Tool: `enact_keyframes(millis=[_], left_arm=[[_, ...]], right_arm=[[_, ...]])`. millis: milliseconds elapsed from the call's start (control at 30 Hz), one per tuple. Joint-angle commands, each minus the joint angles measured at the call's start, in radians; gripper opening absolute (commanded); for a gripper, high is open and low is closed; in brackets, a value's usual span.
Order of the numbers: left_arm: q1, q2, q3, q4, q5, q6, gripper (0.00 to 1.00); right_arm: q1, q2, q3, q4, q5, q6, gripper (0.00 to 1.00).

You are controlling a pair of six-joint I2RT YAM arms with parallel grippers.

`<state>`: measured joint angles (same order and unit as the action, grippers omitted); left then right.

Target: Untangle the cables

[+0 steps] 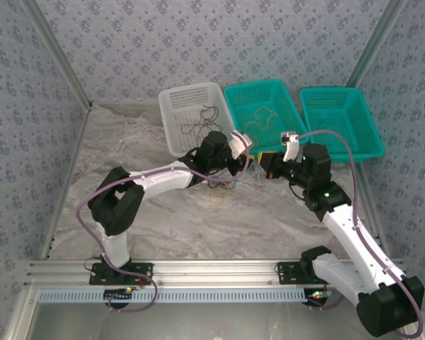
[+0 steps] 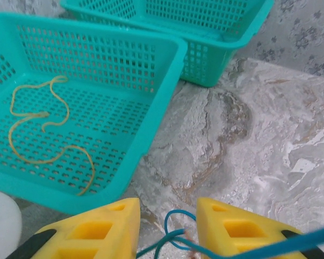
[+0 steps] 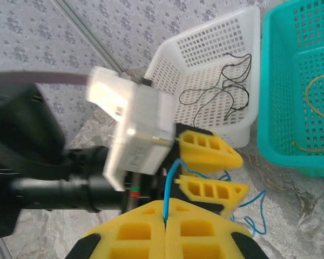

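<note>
A table [image 1: 269, 219] draped in marbled cloth is seen from above, with three baskets lined up along its far side. A black cable [image 1: 202, 120] is held in the white basket [image 1: 171, 120], and a yellow cable [image 2: 29, 115] lies loose in the middle teal basket [image 1: 255, 86]. The right teal basket [image 1: 333, 91] appears bare.

Both arms are brought together near the table's middle, just in front of the baskets. The right gripper [image 3: 166, 205] is pressed together on a blue cable [image 2: 169, 236]. The left gripper [image 2: 168, 208] is spread, with the same cable's loop lying between its fingers, over the cloth.

The blue cable is judged to be the one in hand, with a second grip being set. A firm pinch by the left gripper is called for next, then a gentle parting of the two arms.
</note>
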<state>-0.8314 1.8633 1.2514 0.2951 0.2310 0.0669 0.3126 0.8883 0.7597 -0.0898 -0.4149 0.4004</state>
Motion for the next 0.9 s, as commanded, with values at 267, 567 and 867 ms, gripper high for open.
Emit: enact_keyframes(millis=[267, 567, 867], left_arm=[[0.0, 0.052, -0.1, 0.168, 0.0, -0.233, 0.32], [0.002, 0.068, -0.162, 0.183, -0.001, -0.289, 0.33], [0.0, 0.092, -0.217, 0.242, 0.0, -0.381, 0.34]], right_arm=[[-0.012, -0.131, 0.023, 0.092, 0.102, 0.032, 0.0], [-0.033, -0.154, 0.072, 0.121, 0.107, 0.026, 0.0], [-0.04, -0.153, 0.089, 0.239, 0.18, 0.036, 0.0]])
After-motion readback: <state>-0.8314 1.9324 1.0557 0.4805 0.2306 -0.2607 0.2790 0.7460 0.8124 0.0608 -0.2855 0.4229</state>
